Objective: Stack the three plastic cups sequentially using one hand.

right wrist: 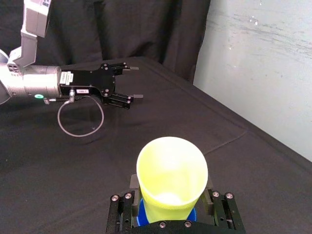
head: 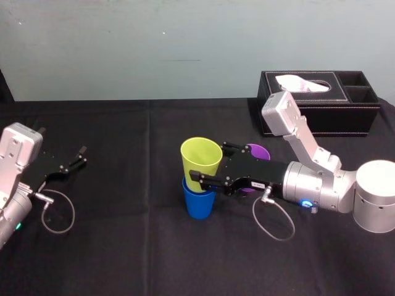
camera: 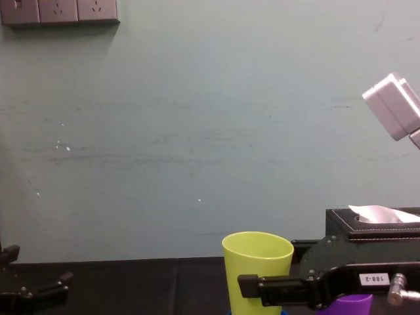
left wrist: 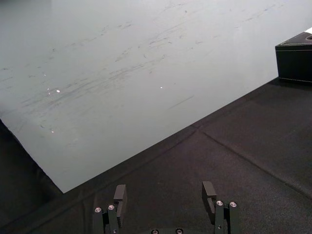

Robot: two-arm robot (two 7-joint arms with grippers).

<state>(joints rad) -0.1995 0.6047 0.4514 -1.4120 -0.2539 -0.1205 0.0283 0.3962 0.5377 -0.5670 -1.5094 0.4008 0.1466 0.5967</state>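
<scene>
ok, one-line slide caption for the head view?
Right gripper holds the yellow-green cup in the blue cup; purple cup behind it, left gripper open.

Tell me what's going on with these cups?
The right gripper is closed on the yellow-green cup, which sits tilted in the mouth of the blue cup standing on the black table. It looks partly nested, not fully seated. The purple cup stands alone just behind the right gripper, not yet stacked. The left gripper is parked at the table's left side, open and holding nothing.
</scene>
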